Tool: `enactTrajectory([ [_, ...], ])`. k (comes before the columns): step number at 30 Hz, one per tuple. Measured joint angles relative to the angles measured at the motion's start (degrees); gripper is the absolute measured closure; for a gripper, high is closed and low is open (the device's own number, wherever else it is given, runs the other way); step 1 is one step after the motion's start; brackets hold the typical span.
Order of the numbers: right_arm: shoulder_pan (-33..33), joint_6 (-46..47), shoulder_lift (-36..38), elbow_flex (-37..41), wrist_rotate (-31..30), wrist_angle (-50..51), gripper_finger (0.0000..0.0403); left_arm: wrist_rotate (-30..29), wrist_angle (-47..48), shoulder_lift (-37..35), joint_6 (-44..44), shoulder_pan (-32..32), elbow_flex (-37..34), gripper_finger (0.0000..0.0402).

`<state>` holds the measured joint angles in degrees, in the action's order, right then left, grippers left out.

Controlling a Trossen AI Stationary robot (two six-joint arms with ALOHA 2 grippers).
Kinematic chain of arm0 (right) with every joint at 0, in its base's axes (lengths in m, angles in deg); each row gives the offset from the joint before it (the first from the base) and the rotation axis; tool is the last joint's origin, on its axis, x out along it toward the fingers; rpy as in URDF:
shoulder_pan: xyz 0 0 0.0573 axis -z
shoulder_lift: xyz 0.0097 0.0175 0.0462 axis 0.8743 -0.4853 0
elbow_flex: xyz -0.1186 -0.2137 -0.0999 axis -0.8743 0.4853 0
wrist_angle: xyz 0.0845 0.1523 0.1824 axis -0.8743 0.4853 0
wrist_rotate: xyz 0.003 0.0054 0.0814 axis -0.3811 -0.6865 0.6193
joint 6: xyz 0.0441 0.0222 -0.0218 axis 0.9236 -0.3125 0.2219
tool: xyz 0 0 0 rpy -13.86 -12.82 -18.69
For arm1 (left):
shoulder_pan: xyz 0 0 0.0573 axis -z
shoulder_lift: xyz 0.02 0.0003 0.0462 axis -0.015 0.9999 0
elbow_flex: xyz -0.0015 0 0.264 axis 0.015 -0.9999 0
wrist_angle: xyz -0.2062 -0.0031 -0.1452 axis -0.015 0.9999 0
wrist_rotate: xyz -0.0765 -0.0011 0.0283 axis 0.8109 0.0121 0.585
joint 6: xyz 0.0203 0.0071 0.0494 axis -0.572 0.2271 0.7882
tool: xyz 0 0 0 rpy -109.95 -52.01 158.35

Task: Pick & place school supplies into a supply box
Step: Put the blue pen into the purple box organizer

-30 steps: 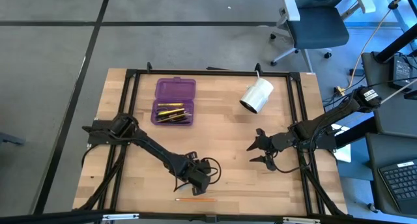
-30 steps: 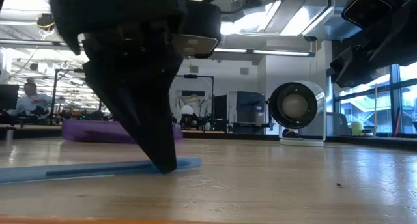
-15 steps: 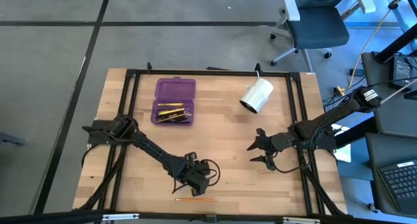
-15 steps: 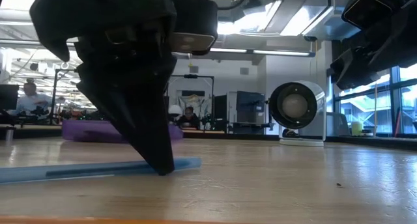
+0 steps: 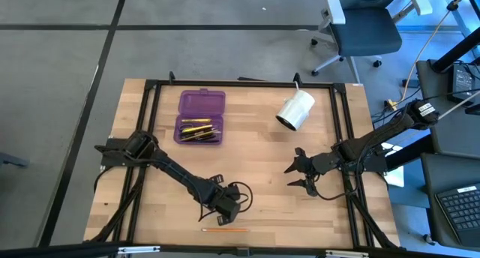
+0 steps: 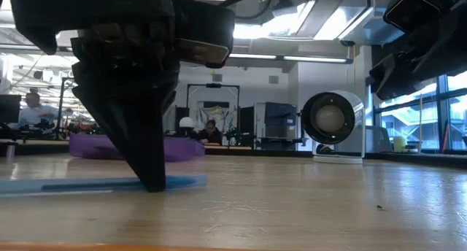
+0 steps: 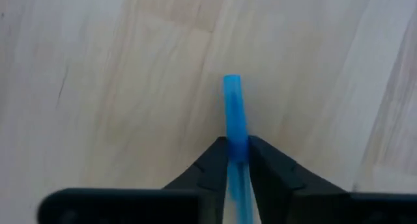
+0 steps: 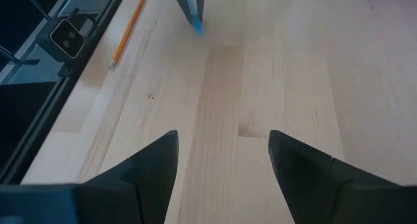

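A blue pen point(image 6: 87, 185) lies flat on the wooden table near its front edge. My left gripper point(image 5: 227, 205) stands over it, pointing down, shut on the pen close to one end point(image 7: 232, 87). The supply box point(image 5: 200, 117), purple with its lid swung open, sits at the far left with yellow and dark pens inside. An orange pencil point(image 5: 225, 229) lies by the front edge. My right gripper point(image 5: 296, 172) hovers open at the right, with nothing between its fingers point(image 8: 223, 159). My left gripper pinches the blue pen's shaft point(image 7: 236, 146) between its two fingertips, a short way back from the pen's end. The fingers point(image 6: 149, 179) come from above, pointing steeply down, and lie across the pen. The pen lies level on the table.
A white cylindrical roll point(image 5: 295, 109) lies on its side at the far right. A black frame point(image 5: 341, 138) runs around the tabletop. Bare wood lies between the two grippers and between the pen and the box.
My left gripper has tipped a little where it stands. In the low view its fingertips and the blue pen's end have shifted slightly along the table, and the pen still lies flat.
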<state>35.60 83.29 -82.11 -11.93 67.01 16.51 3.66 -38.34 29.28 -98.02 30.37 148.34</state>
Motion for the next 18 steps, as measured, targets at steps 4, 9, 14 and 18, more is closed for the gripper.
enactTrajectory([
  [4,0.0,-0.03,0.0,0.0,0.0,0.04,0.0161,0.58,0.0,-0.02,3.16,-0.12,-0.04,0.0386],
  [9,0.0,-0.03,0.0,0.0,0.02,0.73,0.0161,2.71,0.2,-0.7,3.81,-1.1,-0.05,0.0383],
  [14,0.0,-0.04,0.0,0.0,0.02,0.85,0.0161,6.35,4.85,-4.48,6.05,-2.71,-0.74,0.0384],
  [18,0.0,-0.06,0.0,0.0,0.02,1.01,0.0161,3.66,11.92,-10.59,10.05,-5.5,-0.26,0.0386],
])
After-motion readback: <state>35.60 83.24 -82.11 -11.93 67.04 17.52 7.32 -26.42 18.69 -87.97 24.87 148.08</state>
